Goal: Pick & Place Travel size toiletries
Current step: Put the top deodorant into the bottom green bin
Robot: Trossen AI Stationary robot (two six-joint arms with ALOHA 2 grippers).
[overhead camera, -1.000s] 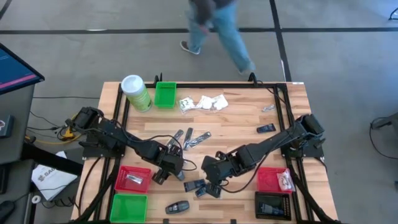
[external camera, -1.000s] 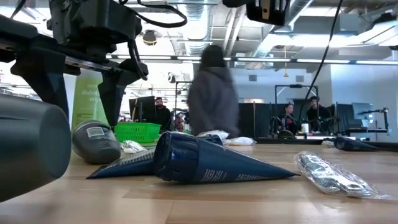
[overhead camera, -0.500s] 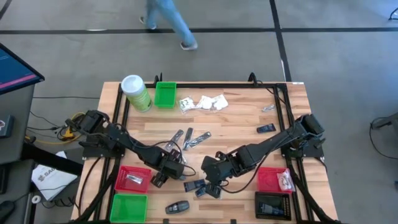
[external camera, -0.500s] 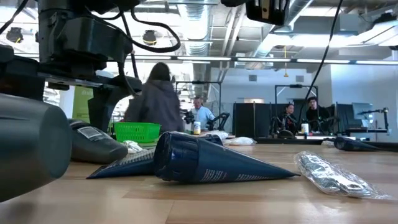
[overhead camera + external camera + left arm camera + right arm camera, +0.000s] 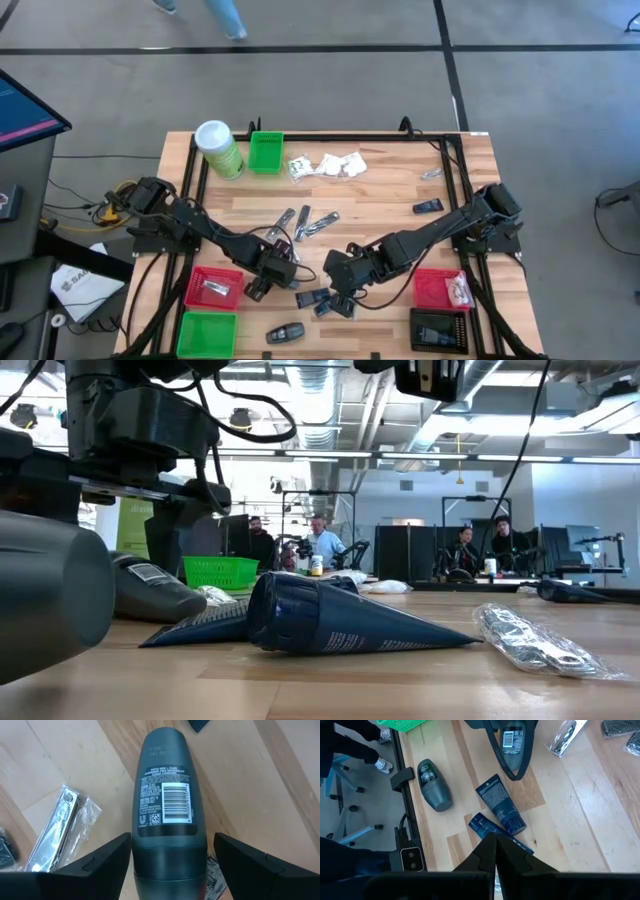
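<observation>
Left pincer (image 5: 170,857) spread around dark deodorant (image 5: 166,795) (no contact), bagged clipper (image 5: 57,832) beside; right pincer (image 5: 495,842) closed over blue tubes (image 5: 501,809).

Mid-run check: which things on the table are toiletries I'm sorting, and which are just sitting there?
Job items:
- dark deodorant between the open left gripper jaws
- second deodorant
- blue tubes
- white sachets
- silvery packets

Just sitting there:
- green canister
- green bin
</observation>
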